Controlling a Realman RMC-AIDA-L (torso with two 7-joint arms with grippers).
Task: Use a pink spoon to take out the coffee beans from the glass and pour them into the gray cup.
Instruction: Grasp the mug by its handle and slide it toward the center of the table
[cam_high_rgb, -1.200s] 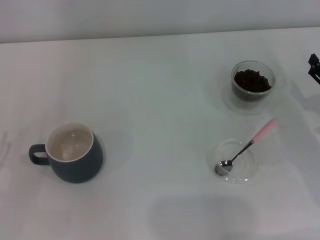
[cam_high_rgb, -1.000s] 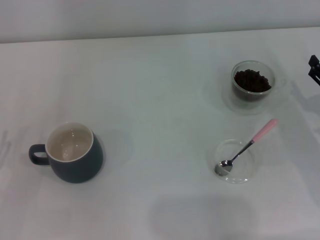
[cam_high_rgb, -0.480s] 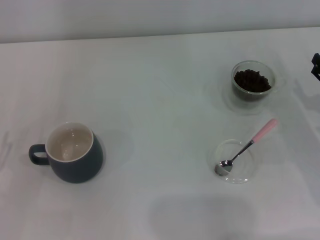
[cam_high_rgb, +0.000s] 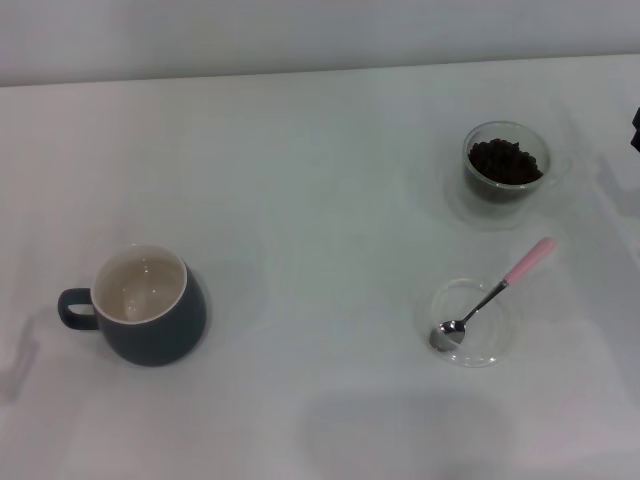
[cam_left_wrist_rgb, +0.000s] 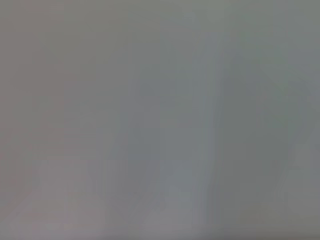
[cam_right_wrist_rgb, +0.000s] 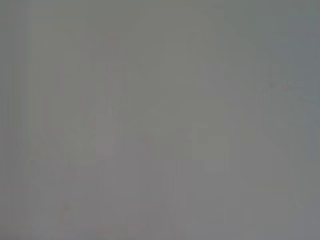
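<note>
Head view of the white table (cam_high_rgb: 320, 150) with the task's things untouched. The small teaspoon with silver metal bowl and pale pink handle (cam_high_rgb: 490, 293) lies at the near right, its bowl in a flat, shallow clear saucer (cam_high_rgb: 470, 350) and its handle resting over the rim, pointing far-right. Beyond it stands the small round clear glass (cam_high_rgb: 506, 168), holding a heap of dark brown coffee beans (cam_high_rgb: 505, 160). The rounded blue-gray mug with cream inside (cam_high_rgb: 140, 310) sits well apart at the near left — a long carry. A dark sliver at the far right edge is probably the right claw (cam_high_rgb: 636, 128); whether it is open cannot be told. The left claw is out of view. Risks, as judged: the tilted handle may slip or pivot when pinched, tipping the light saucer; beans may spill on the crossing.
</note>
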